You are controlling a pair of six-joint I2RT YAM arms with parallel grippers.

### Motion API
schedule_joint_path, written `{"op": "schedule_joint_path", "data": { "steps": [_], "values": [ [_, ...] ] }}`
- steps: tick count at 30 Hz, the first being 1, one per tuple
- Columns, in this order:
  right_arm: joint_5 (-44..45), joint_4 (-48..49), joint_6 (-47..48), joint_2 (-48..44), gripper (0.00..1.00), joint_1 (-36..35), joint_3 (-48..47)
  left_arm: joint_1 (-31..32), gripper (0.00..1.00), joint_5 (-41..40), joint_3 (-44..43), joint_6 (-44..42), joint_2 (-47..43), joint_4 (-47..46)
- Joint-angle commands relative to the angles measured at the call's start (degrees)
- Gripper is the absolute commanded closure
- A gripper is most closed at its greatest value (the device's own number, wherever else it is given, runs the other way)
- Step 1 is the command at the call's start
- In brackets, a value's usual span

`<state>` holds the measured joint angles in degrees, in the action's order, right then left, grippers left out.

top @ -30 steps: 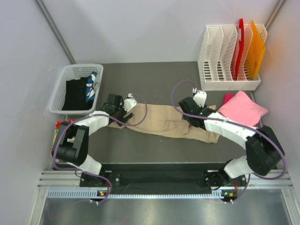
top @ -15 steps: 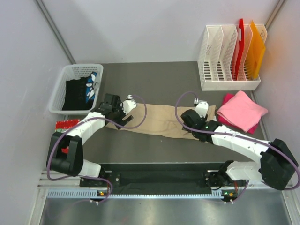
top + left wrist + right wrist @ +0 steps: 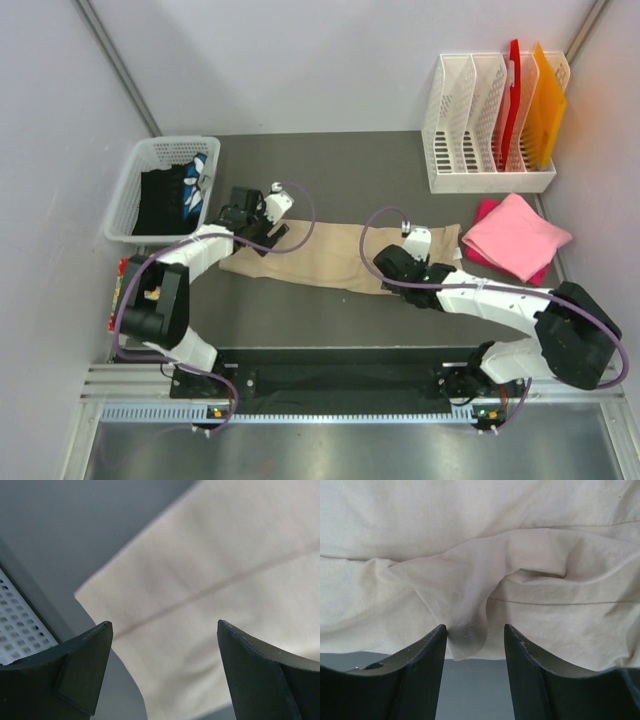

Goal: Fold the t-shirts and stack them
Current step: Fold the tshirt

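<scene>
As shirt (image 3: 330, 255) (beige) lies, fingers (image 3: 75, 670) gape.

I see the beige shirt (image 3: 340, 258) as thin, matt cloth, softly creased. The surface (image 3: 340, 175) beneath looks dark, smooth and matt. The basket (image 3: 123, 198) and rack (image 3: 455, 100) are white perforated plastic. Both the left tool (image 3: 162, 665) and right tool (image 3: 474, 665) show smooth matt black fingers (image 3: 80, 665).

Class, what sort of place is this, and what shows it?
Likely a robot lab workcell: bare panel walls box in a dark table, with left arm and right arm mounted on a metal rail.
</scene>
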<state>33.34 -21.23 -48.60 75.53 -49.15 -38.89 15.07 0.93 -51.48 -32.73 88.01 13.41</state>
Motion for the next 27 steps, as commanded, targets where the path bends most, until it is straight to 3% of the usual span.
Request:
{"op": "schedule_joint_path", "data": {
  "steps": [1, 7, 27],
  "values": [
    [0.8, 1.8, -1.4, -1.7, 0.5, -0.7, 0.6, 0.3, 0.11, -5.5, -2.9, 4.4, 6.3, -8.4],
    [-0.3, 4.4, -1.2, 2.9, 0.51, -0.7, -1.0, 0.7, 0.12, -8.7, 1.1, 2.9, 10.8, -12.8],
    [0.7, 3.4, 5.7, 13.4, 0.53, 4.0, -16.5, 0.9, 0.11, -11.0, 10.1, -2.4, 6.3, -18.4]
  ]
}}
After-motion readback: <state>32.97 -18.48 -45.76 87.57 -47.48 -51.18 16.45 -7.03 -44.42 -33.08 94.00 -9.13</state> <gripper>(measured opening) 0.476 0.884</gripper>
